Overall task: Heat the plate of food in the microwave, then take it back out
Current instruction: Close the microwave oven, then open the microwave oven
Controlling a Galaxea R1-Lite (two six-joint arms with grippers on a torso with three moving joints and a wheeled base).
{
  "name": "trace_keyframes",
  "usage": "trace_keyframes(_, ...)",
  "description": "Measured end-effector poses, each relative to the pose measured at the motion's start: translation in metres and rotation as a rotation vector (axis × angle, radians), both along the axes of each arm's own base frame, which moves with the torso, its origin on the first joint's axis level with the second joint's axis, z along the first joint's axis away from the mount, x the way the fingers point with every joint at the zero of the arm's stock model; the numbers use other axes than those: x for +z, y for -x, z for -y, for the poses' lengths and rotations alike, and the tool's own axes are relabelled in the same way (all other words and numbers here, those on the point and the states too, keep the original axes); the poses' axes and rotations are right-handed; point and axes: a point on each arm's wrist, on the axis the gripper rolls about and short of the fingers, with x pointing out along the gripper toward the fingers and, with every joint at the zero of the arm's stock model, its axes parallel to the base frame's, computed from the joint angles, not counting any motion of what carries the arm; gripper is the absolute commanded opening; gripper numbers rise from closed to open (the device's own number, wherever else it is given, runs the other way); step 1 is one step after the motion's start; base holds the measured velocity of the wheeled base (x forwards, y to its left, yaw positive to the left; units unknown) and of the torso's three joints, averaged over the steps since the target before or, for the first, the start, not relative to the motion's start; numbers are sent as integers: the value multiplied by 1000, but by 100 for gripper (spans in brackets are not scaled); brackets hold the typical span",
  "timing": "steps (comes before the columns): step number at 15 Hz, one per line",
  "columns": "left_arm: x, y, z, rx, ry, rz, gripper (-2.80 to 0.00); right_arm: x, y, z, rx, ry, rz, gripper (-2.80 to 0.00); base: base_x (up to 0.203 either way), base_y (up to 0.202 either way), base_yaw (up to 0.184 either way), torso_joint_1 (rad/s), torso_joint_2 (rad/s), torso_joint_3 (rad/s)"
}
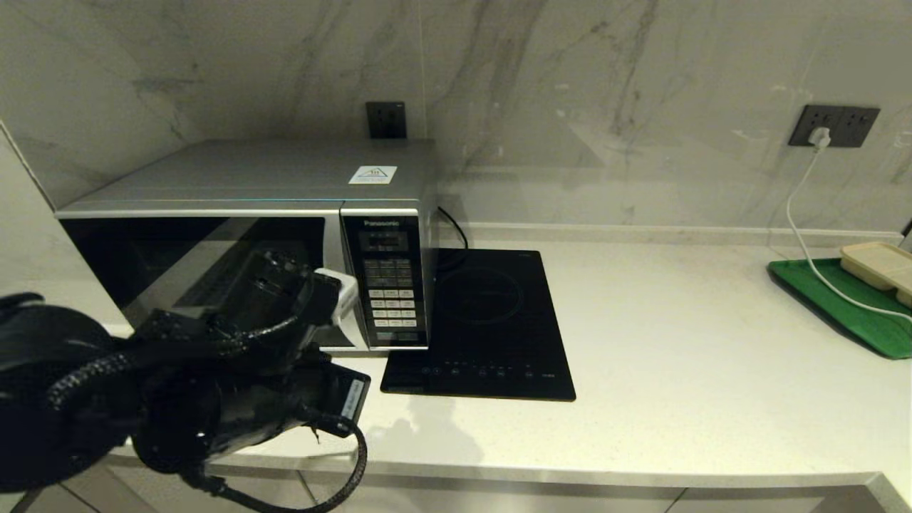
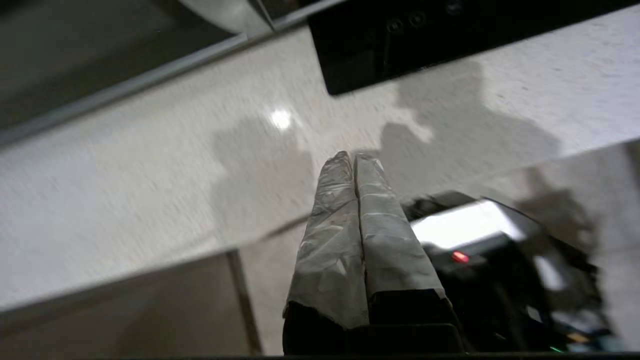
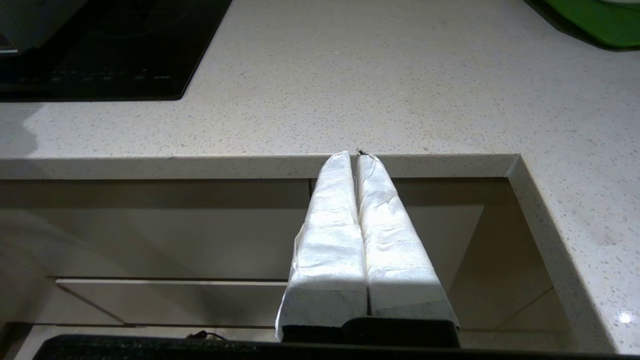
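Boxy silver Panasonic microwave (image 1: 246,235) with dark glass door, curved silver handle strip and black keypad panel sits at the back left of the pale speckled stone countertop (image 1: 677,370), against the marble wall. Door is closed. The lilac plate of food shows in no view; cannot tell where it is.

Flat black induction cooktop (image 1: 491,328) lies just beside the microwave on its keypad side, its touch controls toward the counter's front edge. Green plastic tray (image 1: 848,306) sits at the counter's far right edge, with a beige compartment tray (image 1: 880,265) on it. White cable (image 1: 801,228) runs from a dark wall socket (image 1: 833,126) down across the green tray. A second dark socket (image 1: 385,120) is on the wall behind the microwave.

Left arm, black with braided cabling, is raised in front of the microwave door near the counter's front left corner. Left gripper (image 2: 354,159) has its grey-wrapped fingers (image 2: 330,225) clenched together, nothing between them, over the counter's front edge with the cooktop's corner beyond.

Right gripper (image 3: 354,155) is parked low, below the counter's front edge, in front of the cabinet fronts (image 3: 200,235). Its white-wrapped fingers (image 3: 330,225) are pressed together, holding nothing.
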Motion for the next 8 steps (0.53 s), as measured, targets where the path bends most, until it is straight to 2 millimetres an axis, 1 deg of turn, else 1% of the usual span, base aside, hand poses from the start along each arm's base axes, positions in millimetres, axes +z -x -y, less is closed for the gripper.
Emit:
trace_keyframes(2,-20,-10,8,-59,-99,113,-280,0,0,0,0,0,0,-280,0,0,0,0,0,0)
trace_keyframes(5,-39,-21,25,-175,-204,230,-280,0,0,0,0,0,0,-280,0,0,0,0,0,0)
trace_keyframes(8,-61,-32,41,-209,-229,204,-280,0,0,0,0,0,0,-280,0,0,0,0,0,0)
